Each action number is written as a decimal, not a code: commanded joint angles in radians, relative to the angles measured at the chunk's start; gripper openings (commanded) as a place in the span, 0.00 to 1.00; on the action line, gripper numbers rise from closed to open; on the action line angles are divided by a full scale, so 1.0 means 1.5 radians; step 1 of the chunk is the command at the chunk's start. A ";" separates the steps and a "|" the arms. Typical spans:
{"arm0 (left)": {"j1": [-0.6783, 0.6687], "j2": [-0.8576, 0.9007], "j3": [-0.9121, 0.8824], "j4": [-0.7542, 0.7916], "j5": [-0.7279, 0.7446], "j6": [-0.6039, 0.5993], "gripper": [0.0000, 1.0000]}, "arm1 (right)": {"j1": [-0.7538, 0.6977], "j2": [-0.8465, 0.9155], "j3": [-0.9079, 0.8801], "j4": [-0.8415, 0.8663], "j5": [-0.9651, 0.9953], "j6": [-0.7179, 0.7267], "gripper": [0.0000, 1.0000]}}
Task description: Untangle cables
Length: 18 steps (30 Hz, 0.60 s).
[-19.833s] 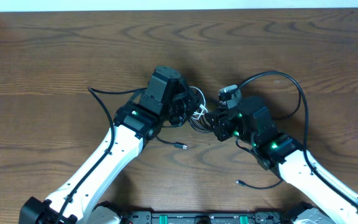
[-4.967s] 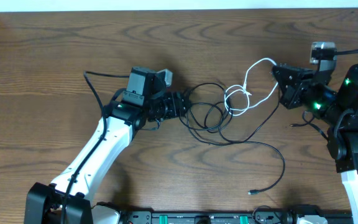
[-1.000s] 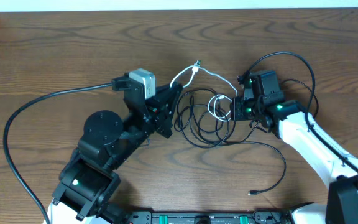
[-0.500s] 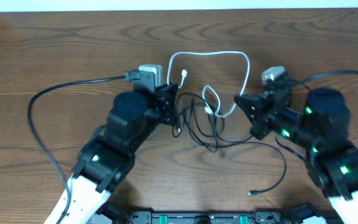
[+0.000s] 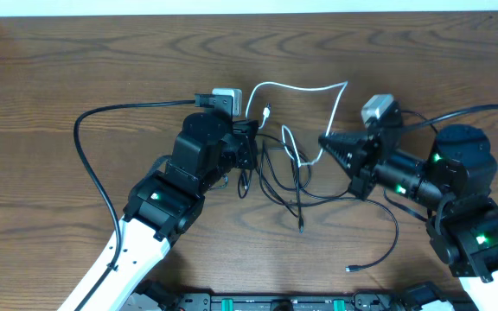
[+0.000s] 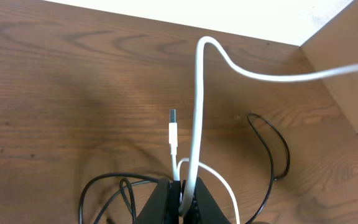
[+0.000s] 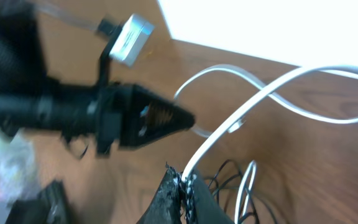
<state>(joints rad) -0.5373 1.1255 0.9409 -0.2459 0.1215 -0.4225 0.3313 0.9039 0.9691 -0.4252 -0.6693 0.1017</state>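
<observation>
- Facing each other over the middle of the table, the left gripper and the right gripper point their fingertips inward, a short way apart.
- Left gripper: the jaws are fully closed and pinch the white cable close to one of its ends. In the left wrist view, the white plug stands straight out just beyond the fingertips, clear of the wood.
- Right gripper: the jaws are fully closed and clamp the same white cable further along its length. The right wrist view is blurred, but it shows the cord running into the closed fingertips.
- White cable: from the left gripper it rises, arcs toward the far side of the table, bends down and runs to the right gripper. A small white loop hangs between the two grippers, over the black strands.
- Black cables: they lie on the table as a loose bundle of overlapping loops, between and slightly nearer than the two grippers. Neither gripper holds them.
- One black strand runs out from the bundle toward the near right and ends in a plug that lies well apart from the bundle.
- A second black end lies just below the bundle.
- Whether the white loop passes through the black loops or only lies across them cannot be told.
</observation>
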 commanded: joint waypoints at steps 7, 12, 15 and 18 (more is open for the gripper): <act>0.003 0.002 0.002 0.000 0.003 -0.004 0.08 | 0.002 0.085 0.004 -0.225 0.190 -0.071 0.01; 0.003 0.002 0.002 0.000 0.003 -0.004 0.08 | 0.002 0.091 0.034 -0.291 0.367 0.032 0.01; 0.003 0.002 0.002 0.000 -0.002 -0.001 0.08 | 0.002 0.079 0.087 -0.337 0.441 0.072 0.01; 0.003 0.002 0.002 0.000 -0.002 -0.001 0.08 | 0.002 0.061 0.151 -0.379 0.514 0.116 0.01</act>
<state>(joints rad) -0.5373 1.1255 0.9409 -0.2466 0.1253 -0.4225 0.3325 1.0428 1.0958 -0.9737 -0.0910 0.1696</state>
